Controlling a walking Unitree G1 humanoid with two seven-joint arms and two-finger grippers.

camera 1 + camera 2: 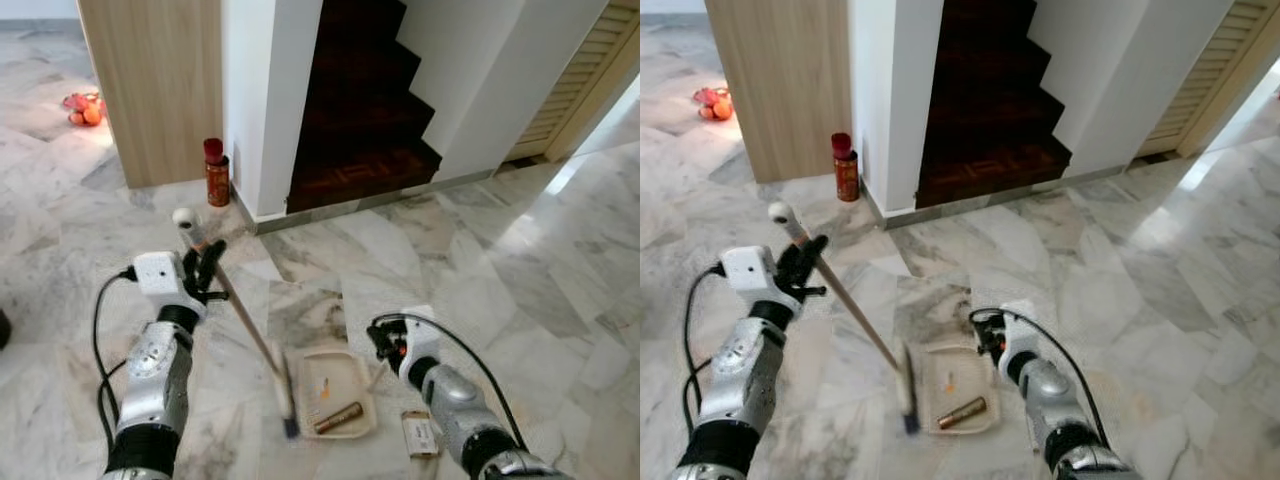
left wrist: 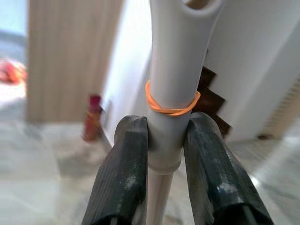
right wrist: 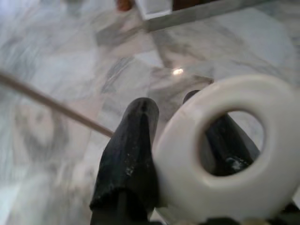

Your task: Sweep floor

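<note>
Marble floor [image 1: 480, 270] under me; my left claw [image 1: 203, 268] clamps the broom handle [image 1: 240, 315] near its top, brush head [image 1: 288, 400] down beside the dustpan [image 1: 335, 385]. My right claw [image 1: 385, 345] pinches the dustpan's ringed handle [image 3: 225, 154]. Brown cylinder [image 1: 338, 417] lies in the pan.

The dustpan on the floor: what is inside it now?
Inside the dustpan lies a brown cylinder near its front edge, and a small orange scrap. Finer dust cannot be made out.
</note>
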